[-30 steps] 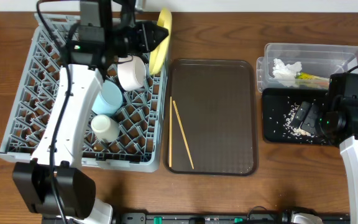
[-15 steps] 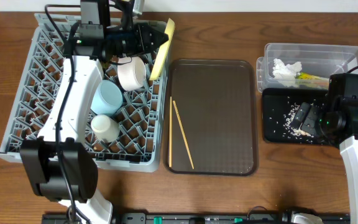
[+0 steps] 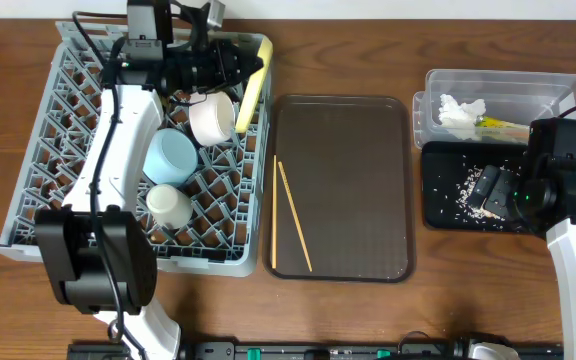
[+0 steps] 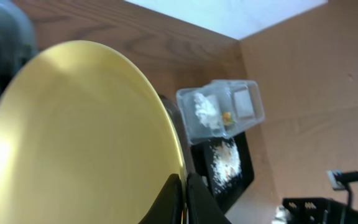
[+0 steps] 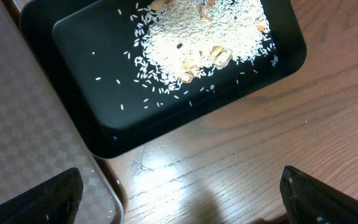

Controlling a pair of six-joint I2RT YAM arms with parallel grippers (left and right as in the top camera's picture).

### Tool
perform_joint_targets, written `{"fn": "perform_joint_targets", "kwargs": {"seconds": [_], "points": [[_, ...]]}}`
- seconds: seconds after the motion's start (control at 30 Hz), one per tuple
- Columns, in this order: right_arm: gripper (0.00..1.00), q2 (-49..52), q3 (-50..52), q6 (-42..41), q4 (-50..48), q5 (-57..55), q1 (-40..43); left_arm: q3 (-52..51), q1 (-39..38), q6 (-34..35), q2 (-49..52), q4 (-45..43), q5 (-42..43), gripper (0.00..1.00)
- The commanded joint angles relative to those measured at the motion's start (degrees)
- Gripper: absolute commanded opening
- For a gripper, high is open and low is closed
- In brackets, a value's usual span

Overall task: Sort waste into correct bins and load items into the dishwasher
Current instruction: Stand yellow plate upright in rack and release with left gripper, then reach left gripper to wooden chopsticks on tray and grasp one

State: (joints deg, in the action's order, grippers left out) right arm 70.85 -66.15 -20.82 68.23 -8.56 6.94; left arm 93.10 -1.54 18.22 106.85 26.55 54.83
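Note:
My left gripper (image 3: 236,68) is shut on the rim of the yellow plate (image 3: 251,91), which stands on edge at the right side of the grey dish rack (image 3: 58,170). The plate fills about the left half of the left wrist view (image 4: 73,137), with the jaws (image 4: 184,193) pinching its edge. In the rack lie the cream-white bowl (image 3: 211,118), light-blue bowl (image 3: 171,156) and cream cup (image 3: 169,206). Two chopsticks (image 3: 293,215) lie on the brown tray. My right gripper (image 3: 495,190) is open and empty over the black tray (image 3: 440,205) holding rice crumbs (image 5: 204,37). The clear tub (image 3: 548,90) holds the tissue (image 3: 460,112) and wrapper (image 3: 500,125).
The brown serving tray (image 3: 353,190) lies between rack and bins; its corner shows in the right wrist view (image 5: 36,155). Bare wooden table shows in front of the black tray (image 5: 229,168).
My left gripper has lowered the yellow plate further into the rack's right side, tipping it more upright. The right arm has not moved.

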Motion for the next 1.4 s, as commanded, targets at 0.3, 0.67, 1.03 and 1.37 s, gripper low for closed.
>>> {"fn": "perform_joint_targets", "kwargs": {"seconds": [0.3,0.67,1.03,1.37], "points": [[0.99,-0.2,-0.2,0.3,0.7,0.0,0.4,0.0,2.0,-2.0,0.7,1.0,-14.3,0.50],[0.99,-0.2,-0.2,0.3,0.6,0.0,0.4,0.0,2.1,-3.6,-4.2,7.0,-14.4,0.54],[0.99,-0.2,-0.2,0.3,-0.1,0.0,0.4,0.0,-10.6,-1.9,-15.6,32.8,-39.0,0.57],[0.99,-0.2,-0.2,0.3,0.2,0.0,0.4,-7.9,-30.8,21.7,-14.3,35.9,-54.4,0.70]]}}
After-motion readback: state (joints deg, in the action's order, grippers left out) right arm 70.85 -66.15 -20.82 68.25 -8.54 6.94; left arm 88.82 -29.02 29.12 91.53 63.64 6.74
